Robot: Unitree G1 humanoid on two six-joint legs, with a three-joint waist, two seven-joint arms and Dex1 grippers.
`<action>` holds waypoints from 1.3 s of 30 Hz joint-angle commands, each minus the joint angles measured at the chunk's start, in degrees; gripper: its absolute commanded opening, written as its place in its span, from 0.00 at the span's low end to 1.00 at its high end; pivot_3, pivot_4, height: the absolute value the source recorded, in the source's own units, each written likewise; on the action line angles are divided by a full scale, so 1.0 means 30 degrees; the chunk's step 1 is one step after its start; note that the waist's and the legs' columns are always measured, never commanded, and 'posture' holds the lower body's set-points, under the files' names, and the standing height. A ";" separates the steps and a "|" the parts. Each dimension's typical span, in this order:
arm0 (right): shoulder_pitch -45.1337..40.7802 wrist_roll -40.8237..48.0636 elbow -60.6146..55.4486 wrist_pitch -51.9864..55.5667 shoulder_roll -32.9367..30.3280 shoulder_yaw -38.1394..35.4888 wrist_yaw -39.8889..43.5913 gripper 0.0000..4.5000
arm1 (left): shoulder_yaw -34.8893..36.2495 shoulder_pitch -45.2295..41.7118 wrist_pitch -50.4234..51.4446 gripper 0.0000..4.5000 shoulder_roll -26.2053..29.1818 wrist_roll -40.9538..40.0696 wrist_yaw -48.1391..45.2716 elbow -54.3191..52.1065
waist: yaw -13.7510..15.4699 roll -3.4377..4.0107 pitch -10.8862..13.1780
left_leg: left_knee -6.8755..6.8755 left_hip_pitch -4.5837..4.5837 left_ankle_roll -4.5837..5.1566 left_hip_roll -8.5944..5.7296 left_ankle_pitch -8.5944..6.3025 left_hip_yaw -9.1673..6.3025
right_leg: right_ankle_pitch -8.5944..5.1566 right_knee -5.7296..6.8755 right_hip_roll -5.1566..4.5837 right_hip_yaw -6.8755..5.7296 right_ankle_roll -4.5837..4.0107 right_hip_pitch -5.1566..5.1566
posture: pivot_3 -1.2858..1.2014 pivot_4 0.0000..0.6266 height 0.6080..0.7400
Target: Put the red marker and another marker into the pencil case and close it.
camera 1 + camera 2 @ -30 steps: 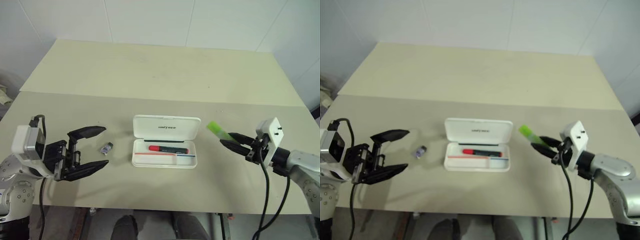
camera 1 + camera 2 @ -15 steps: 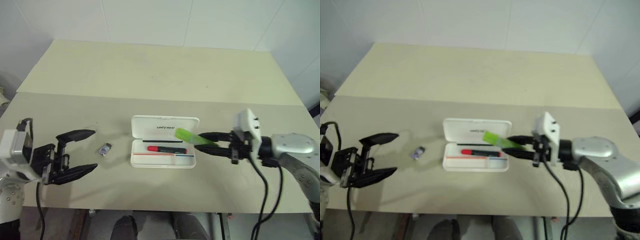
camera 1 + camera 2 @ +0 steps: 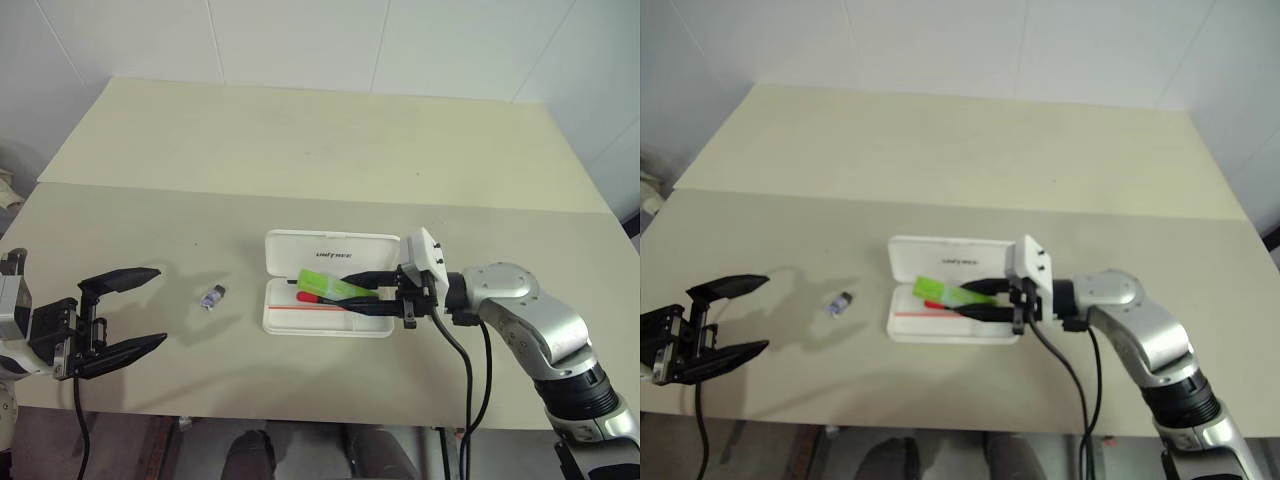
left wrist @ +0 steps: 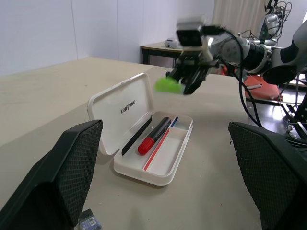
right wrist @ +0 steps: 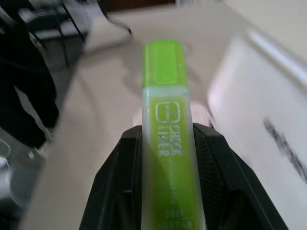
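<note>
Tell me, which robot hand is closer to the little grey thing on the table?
The left. The open left gripper sits off to one side of the grey clip, nothing between. The right gripper holds the green marker over the case, farther away.

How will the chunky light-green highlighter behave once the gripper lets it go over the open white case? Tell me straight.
The chunky light-green highlighter looks stiff: it juts straight out of the right gripper without sagging. Its flattish body probably won't roll far. It is likely light, so it may bounce or skid on the hard white pencil case beside the red marker.
</note>
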 commanded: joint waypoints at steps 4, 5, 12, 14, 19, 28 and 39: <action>-0.1143 -0.0749 0.0778 -0.0841 0.1215 0.1535 0.1655 0.25 | 0.0103 -0.0258 -0.0271 1.00 0.0000 -0.0072 0.0221 -0.0381 | -0.0134 0.0001 0.0000 | -0.0005 0.0000 -0.0019 0.0039 0.0011 0.0007 | -0.0003 0.0070 0.0049 0.0010 0.0003 -0.0049 | 0.52 0.24 1.00; -0.1241 -0.0925 0.0965 -0.0985 0.1352 0.1632 0.1774 0.25 | 0.0086 -0.0289 -0.0255 1.00 -0.0007 -0.0069 0.0268 -0.0413 | -0.0128 0.0002 0.0001 | -0.0004 0.0000 -0.0032 0.0059 0.0019 0.0005 | -0.0002 0.0086 0.0070 0.0009 0.0003 -0.0059 | 0.52 0.24 1.00; -0.2389 -0.2772 0.2167 -0.1927 0.2135 0.2969 0.2431 0.25 | 0.0169 -0.0101 -0.0224 1.00 -0.0109 -0.0157 0.0583 -0.0864 | -0.0104 0.0002 0.0001 | 0.0005 0.0000 -0.0066 0.0069 0.0038 0.0013 | -0.0003 0.0114 0.0077 0.0007 0.0001 -0.0082 | 0.52 0.24 1.00; -0.2808 -0.3347 0.2488 -0.2277 0.2413 0.3443 0.2631 0.25 | 0.0163 -0.0063 -0.0236 1.00 -0.0145 -0.0156 0.0681 -0.0953 | -0.0119 0.0002 0.0001 | 0.0003 0.0000 -0.0069 0.0070 0.0039 0.0014 | -0.0003 0.0121 0.0080 0.0007 0.0001 -0.0089 | 0.52 0.24 1.00; -0.3679 -0.4442 0.2732 -0.2432 0.2954 0.4373 0.2740 0.25 | 0.0157 0.0016 -0.0270 1.00 -0.0252 -0.0128 0.0910 -0.1166 | -0.0124 0.0002 0.0001 | -0.0003 -0.0002 -0.0076 0.0073 0.0042 0.0022 | -0.0005 0.0131 0.0081 0.0007 -0.0002 -0.0108 | 0.52 0.24 1.00; -0.4677 -0.5725 0.2359 -0.0702 0.3355 0.5448 0.2350 0.25 | 0.0143 0.0180 -0.0438 1.00 -0.0524 -0.0093 0.1274 -0.1474 | -0.0157 0.0003 0.0001 | 0.0003 -0.0002 -0.0095 0.0073 0.0054 0.0029 | -0.0011 0.0178 0.0082 0.0010 -0.0014 -0.0133 | 0.52 0.24 1.00; -0.5127 -0.5619 0.1327 0.1693 0.3838 0.4998 0.1450 0.25 | 0.0135 0.0382 -0.0660 1.00 -0.0778 -0.0085 0.1514 -0.1757 | -0.0409 0.0001 0.0000 | 0.0008 -0.0002 -0.0145 0.0074 0.0083 0.0033 | -0.0024 0.0285 0.0087 0.0006 -0.0038 -0.0183 | 0.52 0.24 1.00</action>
